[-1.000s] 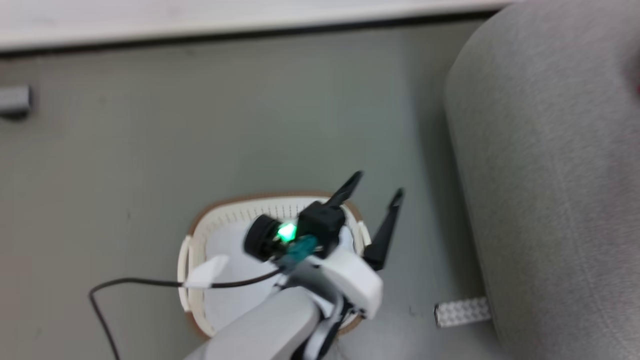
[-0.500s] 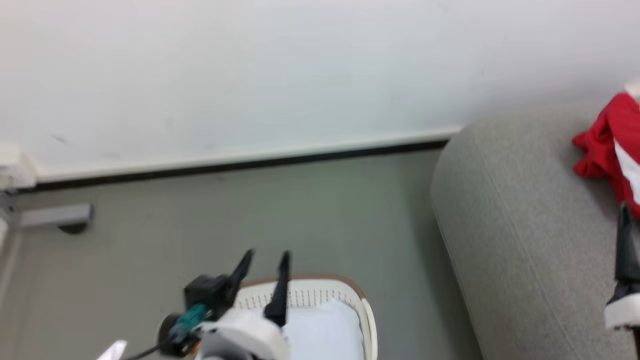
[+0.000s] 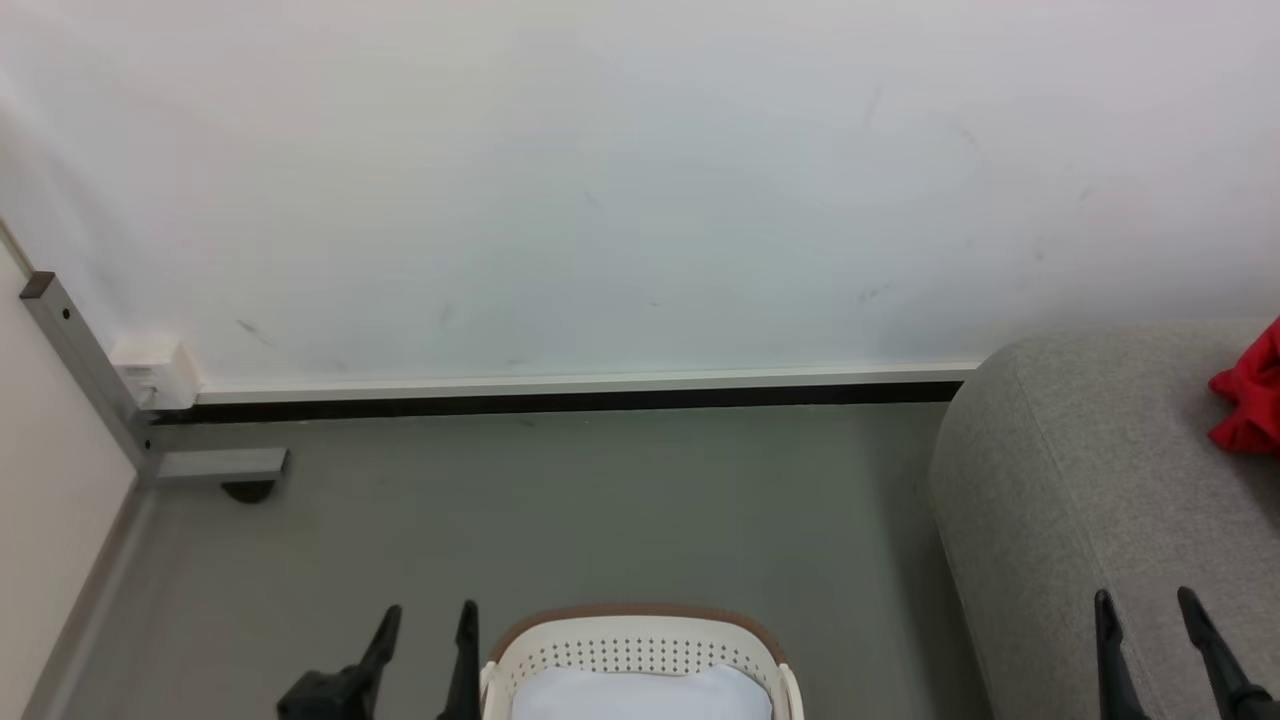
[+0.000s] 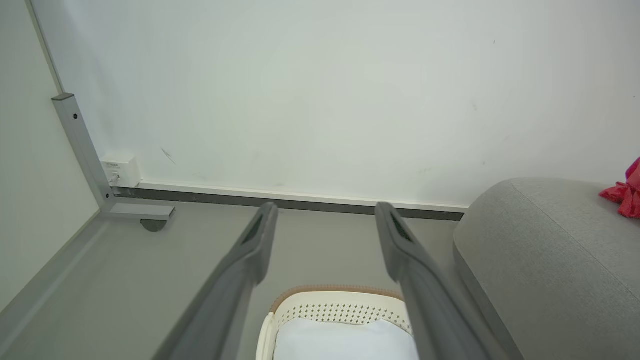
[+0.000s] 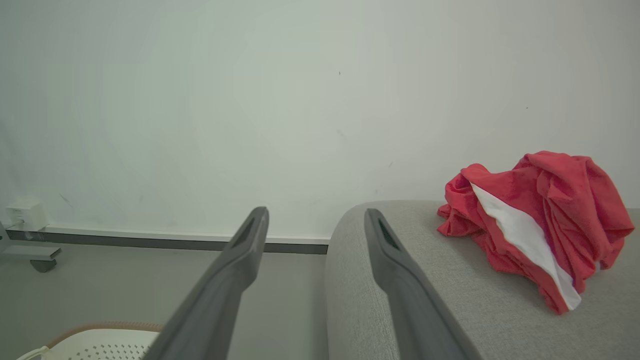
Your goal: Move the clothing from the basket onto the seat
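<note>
1. The clothing (image 5: 537,227) lies as a crumpled red heap with a white stripe on top of the seat (image 3: 1080,500), at 3 o'clock in the right wrist view. In the head view a red edge of it shows at 3 o'clock, cut by the border.
2. The seat is light grey with rounded edges. It takes up the 4 o'clock part of the head view and stands on the grey floor (image 3: 600,510) against the white wall (image 3: 620,200).
3. The basket (image 3: 640,628) sits at 6 o'clock in the head view, cut off by the bottom edge. Its brown rim and perforated far wall are visible, and a plain white cloth (image 3: 640,697) lies inside it. A strip of floor separates it from the seat.
4. The left gripper (image 3: 430,608) is at 7 o'clock in the head view, just beside the basket's left rim; I cannot tell whether it touches. Its fingers stand parted. In the left wrist view, floor and the basket's far rim show between them.
5. The right gripper (image 3: 1143,596) is at 5 o'clock in the head view, above the seat. Its fingers are spread apart, well away from the clothing.
6. A grey metal frame leg (image 3: 90,375) stands at 9 o'clock in the head view, with a small white box (image 3: 155,368) at the wall's base.
</note>
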